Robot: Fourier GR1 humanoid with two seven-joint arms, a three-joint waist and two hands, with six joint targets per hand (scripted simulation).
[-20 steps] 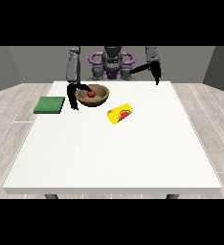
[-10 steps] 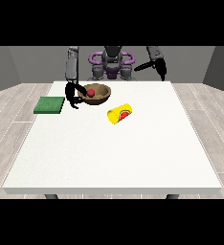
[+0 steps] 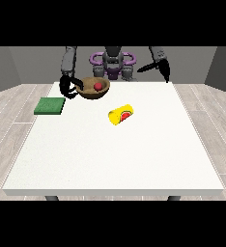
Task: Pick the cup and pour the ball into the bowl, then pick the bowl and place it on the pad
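Cup (image 3: 121,115) on its side mid-bench, nearer than bowl (image 3: 94,89). Bowl holds ball (image 3: 98,86); pad (image 3: 50,105) lies view-left of bowl. Hand at view's left (image 3: 67,87) w/ fingers curled on bowl's left rim, so it's nearer pad. Hand at view's right (image 3: 159,67) raised, far right of bowl; can't tell fingers.

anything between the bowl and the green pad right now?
Yes, the hand at the view's left. The brown bowl, with the red ball inside, is at the hand at the view's left. The green pad lies beside it toward the view's left, with that hand between. The yellow cup lies on its side, off that path.
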